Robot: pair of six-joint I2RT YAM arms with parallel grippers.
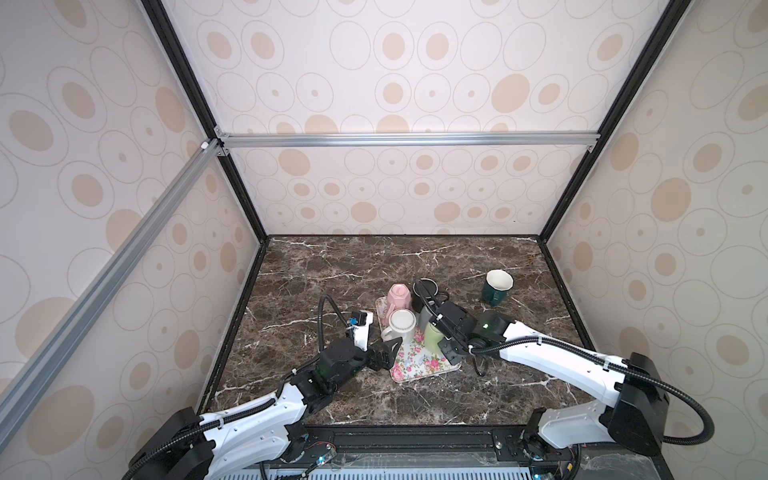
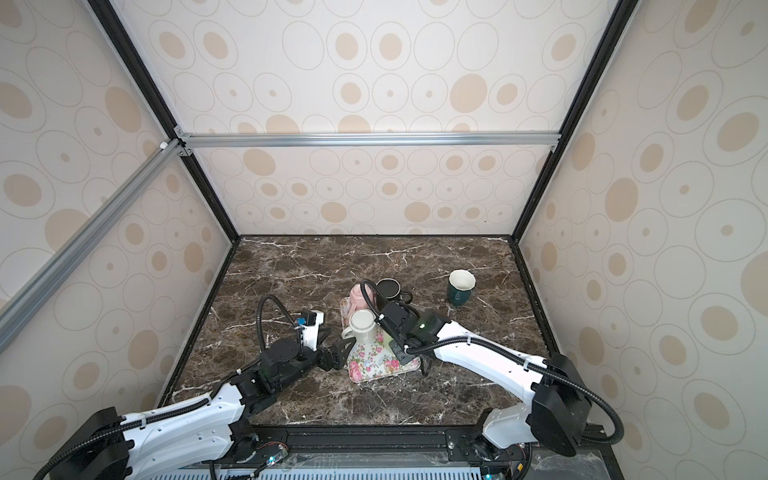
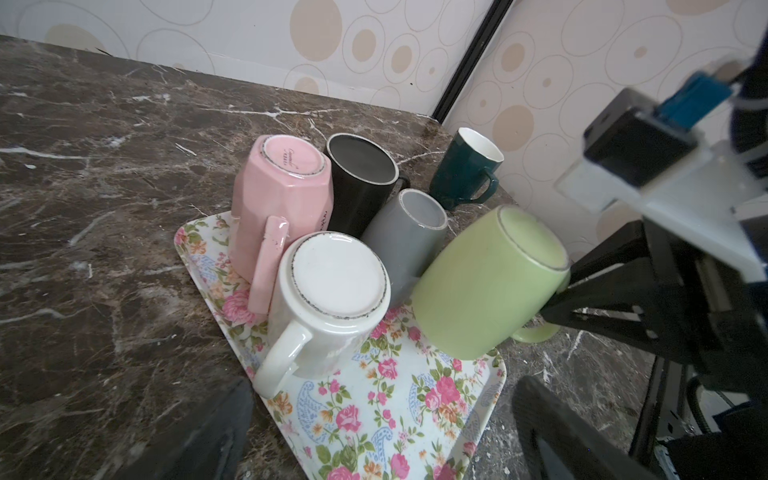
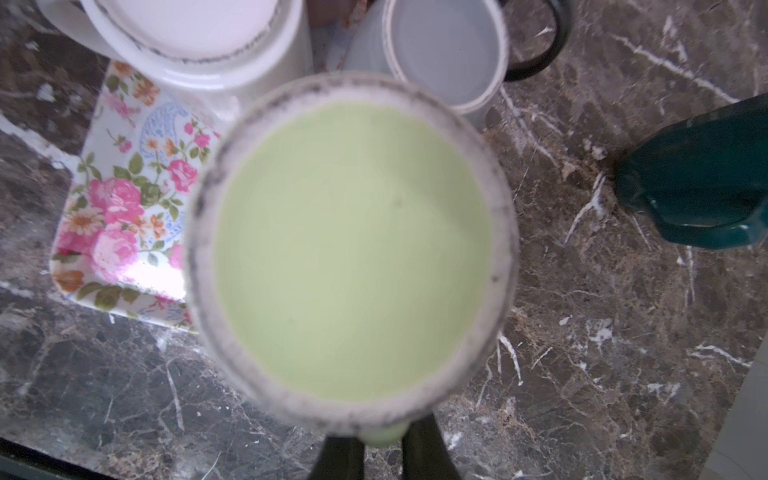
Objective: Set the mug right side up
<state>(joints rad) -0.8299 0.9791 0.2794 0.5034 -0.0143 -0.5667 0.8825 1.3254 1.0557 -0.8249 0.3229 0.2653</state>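
Light green mug [image 4: 353, 249], base up and tilted over the floral tray [image 4: 104, 216] corner, its handle pinched by the right end effector [image 4: 382, 444]. The left end effector [image 1: 384, 352] is spread, holding nothing. Seemingly mid-lift; next, roll it upright clear of the white mug [image 4: 199, 37].

From where I stand, a tray [image 1: 409, 365] lies on the desk [image 1: 332, 270], a little in front of the middle. The first mug [image 1: 399, 296] is on its far left corner, with the second mug [image 1: 401, 324] close in front of it. The third mug [image 1: 426, 316] stands on the tray's far right part. Over the tray's right side the tilted mug [image 1: 433, 336] hangs from the right tool [image 4: 382, 449], caught by its handle. On the far part of the tray, beside the first mug, stands the fourth mug [image 1: 424, 286]. The fifth mug [image 1: 496, 286] stands alone, well off to the right. The left tool [image 1: 390, 351] sits at the tray's left edge.
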